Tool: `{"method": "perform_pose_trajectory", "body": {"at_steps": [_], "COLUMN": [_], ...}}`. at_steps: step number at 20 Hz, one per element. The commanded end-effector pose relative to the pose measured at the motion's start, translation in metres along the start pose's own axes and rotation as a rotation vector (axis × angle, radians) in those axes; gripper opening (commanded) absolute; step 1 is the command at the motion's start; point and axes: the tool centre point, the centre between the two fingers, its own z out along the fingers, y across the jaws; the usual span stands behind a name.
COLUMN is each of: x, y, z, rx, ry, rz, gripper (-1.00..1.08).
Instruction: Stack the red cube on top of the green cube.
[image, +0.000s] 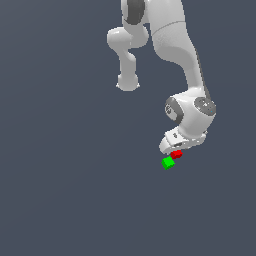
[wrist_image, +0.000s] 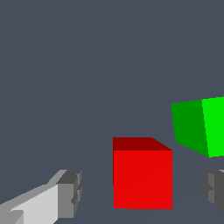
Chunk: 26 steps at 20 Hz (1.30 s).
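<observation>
Red cube (wrist_image: 142, 179) between open fingers (wrist_image: 70, 193); green cube (wrist_image: 199, 127) beside — apart.

Sim render, not a real room. Flat uniform slate-grey surface (image: 60, 200) fills both views: no walls, furniture, horizon or texture. White arm (image: 185, 55) is smooth, untextured, w/ blocky faceted fingers (wrist_image: 70, 192) in wrist view. Red cube (wrist_image: 142, 177) and green cube (wrist_image: 197, 127) are flat-shaded, plain primitives.
</observation>
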Motion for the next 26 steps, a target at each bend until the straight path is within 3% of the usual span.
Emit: {"method": "perform_pose_trajectory", "body": {"at_steps": [1,9,10,26], "x": [-0.001,0.0,0.0,-0.001], "y": [0.0,0.001,0.001,0.002], "z": [0.014,0.029,0.029,0.019], "rx": [0.0,-0.001,-0.001,-0.001], "ry": [-0.001,-0.001,-0.001,-0.002], "rz": [0.0,0.001,0.001,0.002], "gripper": [1.0,1.0,-1.0,-1.0]}}
